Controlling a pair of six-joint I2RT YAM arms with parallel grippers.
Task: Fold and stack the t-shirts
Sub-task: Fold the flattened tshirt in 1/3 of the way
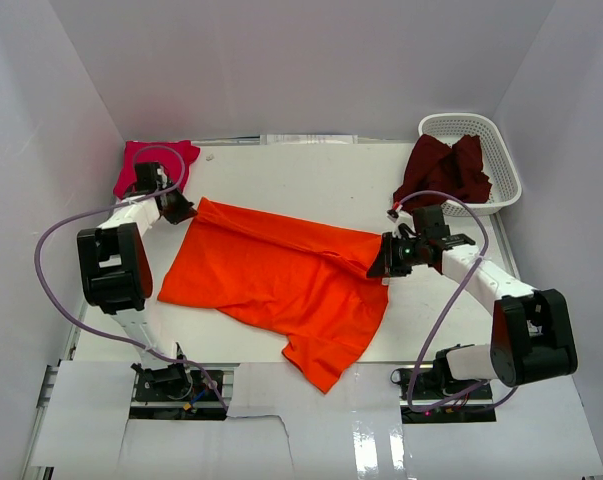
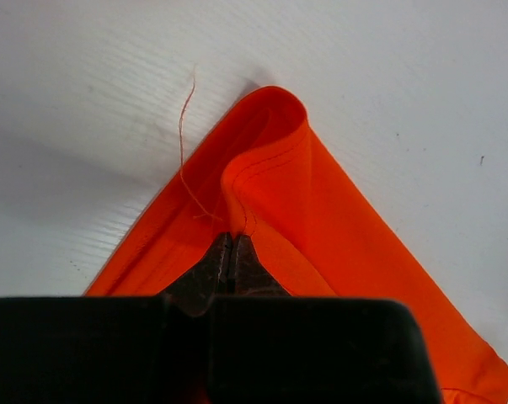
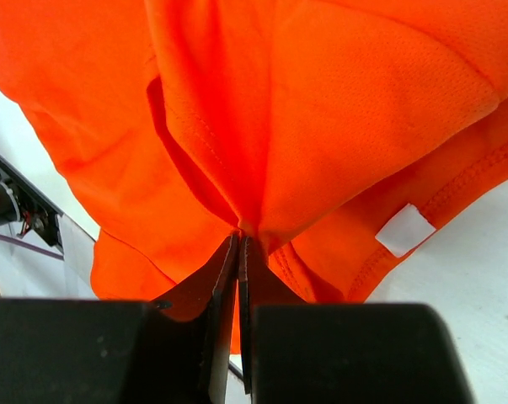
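White table (image 1: pixel 301 180) with the orange t-shirt (image 1: pixel 281 280) spread between the arms: the left gripper (image 1: pixel 184 208) is clamped on its far-left corner, the right gripper (image 1: pixel 377 264) on its right edge. The basket (image 1: pixel 461 120) at far right holds the maroon t-shirt (image 1: pixel 446 170). The magenta t-shirt (image 1: pixel 141 160) lies at far left.

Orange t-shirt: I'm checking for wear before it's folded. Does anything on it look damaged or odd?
Yes: a loose thread trails off the orange t-shirt at the hem corner pinched by the left hand, curling out over the white table. Otherwise nothing stands out.
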